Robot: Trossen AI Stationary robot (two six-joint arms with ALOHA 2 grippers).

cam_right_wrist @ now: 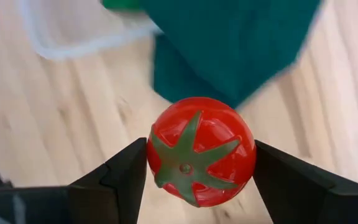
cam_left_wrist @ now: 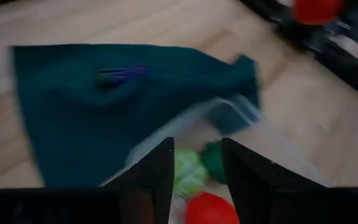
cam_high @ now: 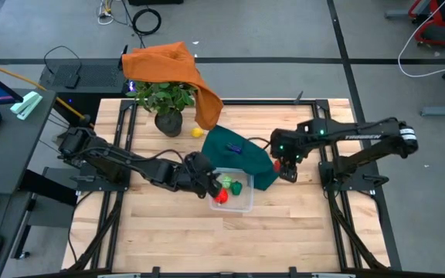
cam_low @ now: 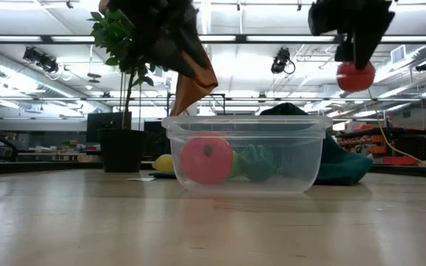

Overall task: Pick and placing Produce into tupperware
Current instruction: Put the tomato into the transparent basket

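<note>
The clear tupperware [cam_high: 242,207] stands at the table's middle, holding a red piece [cam_high: 220,197] and two green pieces [cam_high: 232,185]. My left gripper [cam_high: 211,185] hovers open over its left end; in the left wrist view its fingers [cam_left_wrist: 160,168] frame the pieces inside without touching them. My right gripper [cam_high: 287,168] is right of the teal cloth, shut on a red toy tomato [cam_right_wrist: 201,152]. A yellow piece [cam_high: 197,132] lies on the table near the plant pot. A dark blue piece [cam_high: 235,147] rests on the teal cloth. My right gripper pinches the tomato between its two fingers, by two opposite sides [cam_right_wrist: 155,158]. The green star-shaped calyx faces up toward the wrist. The fingers come steeply from above. The tomato [cam_low: 356,76] hangs at the fingertips, well clear of the table.
A teal cloth [cam_high: 246,158] lies crumpled against the tupperware's far right side. A potted plant [cam_high: 168,104] stands at the far edge under an orange cloth [cam_high: 168,63]. Bare wood stretches along the near side of the table [cam_high: 230,239].
</note>
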